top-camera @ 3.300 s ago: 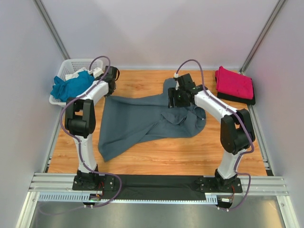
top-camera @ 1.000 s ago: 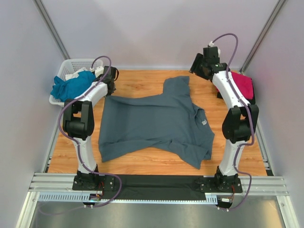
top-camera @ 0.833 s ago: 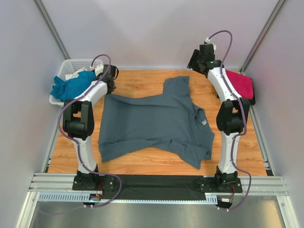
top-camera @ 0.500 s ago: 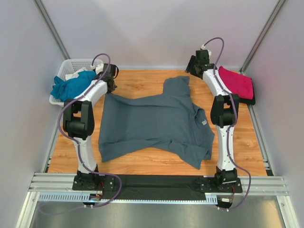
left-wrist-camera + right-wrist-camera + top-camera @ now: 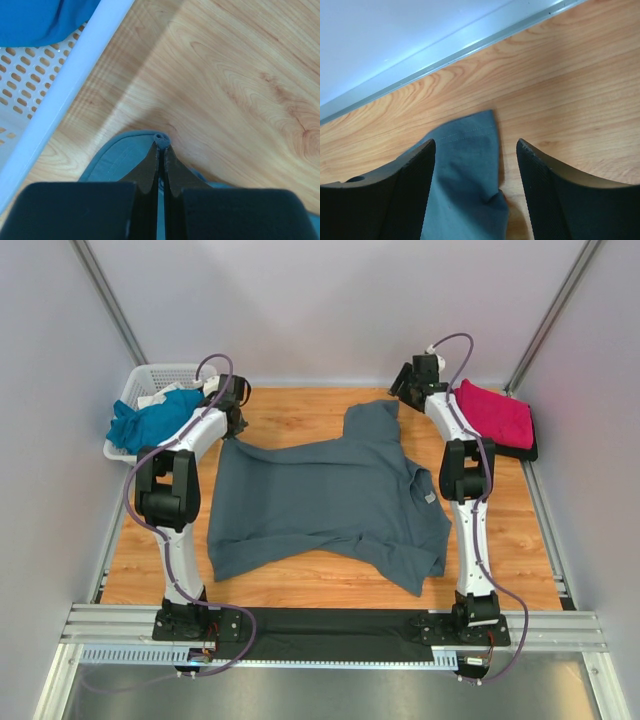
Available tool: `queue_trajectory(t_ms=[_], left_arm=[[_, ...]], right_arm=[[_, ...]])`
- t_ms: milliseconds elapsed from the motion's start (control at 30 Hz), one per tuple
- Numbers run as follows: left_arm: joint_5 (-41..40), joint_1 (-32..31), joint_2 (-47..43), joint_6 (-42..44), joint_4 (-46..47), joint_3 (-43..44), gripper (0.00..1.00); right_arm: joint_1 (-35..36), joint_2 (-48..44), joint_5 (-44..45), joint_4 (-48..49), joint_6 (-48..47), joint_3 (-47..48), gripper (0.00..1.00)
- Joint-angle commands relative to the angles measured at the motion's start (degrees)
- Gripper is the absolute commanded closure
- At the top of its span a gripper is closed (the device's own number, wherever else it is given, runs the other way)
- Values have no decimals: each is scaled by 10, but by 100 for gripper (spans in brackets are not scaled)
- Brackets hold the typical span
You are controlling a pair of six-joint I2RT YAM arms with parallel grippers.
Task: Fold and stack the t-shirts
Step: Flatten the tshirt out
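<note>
From above, the grey tee [image 5: 330, 495] lies spread flat mid-tabletop [image 5: 330, 580]. The pink tee [image 5: 493, 412] is folded at the far right, and the teal tee [image 5: 150, 420] sits in the basket [image 5: 150, 375] at the far left. The left end effector [image 5: 232, 408] is at the grey tee's far-left corner; the right end effector [image 5: 403, 380] is by its far sleeve.

Left wrist: the fingers are pinched tight on the grey tee's hem (basket rim just beside).

Right wrist: the fingers stand well apart, gripping nothing, with the sleeve's end framed between them.

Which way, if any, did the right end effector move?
Yes: the right end effector moved along the grey t-shirt toward the far wall, nearer the pink t-shirt.
</note>
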Motion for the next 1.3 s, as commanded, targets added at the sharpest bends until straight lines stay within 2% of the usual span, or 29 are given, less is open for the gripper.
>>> queue_trajectory(t_ms=[0,133,533,833,1267], left_arm=[[12,4,6,-5,-7,29,100],[19,4,10,-6,-10,38,100],[21,7,18,-12,-15,45,100],[28,8,19,-16,-11,46,100],[33,12,16,-19,-7,39,100]], right_arm=[[-1,15,-3,20,34,27,32],[-4,25,1,23,52,27,31],[-15,48,-5,28,136,16,41],[-9,52,-21,13,132,11,51],[8,54,29,-31,119,7,56]])
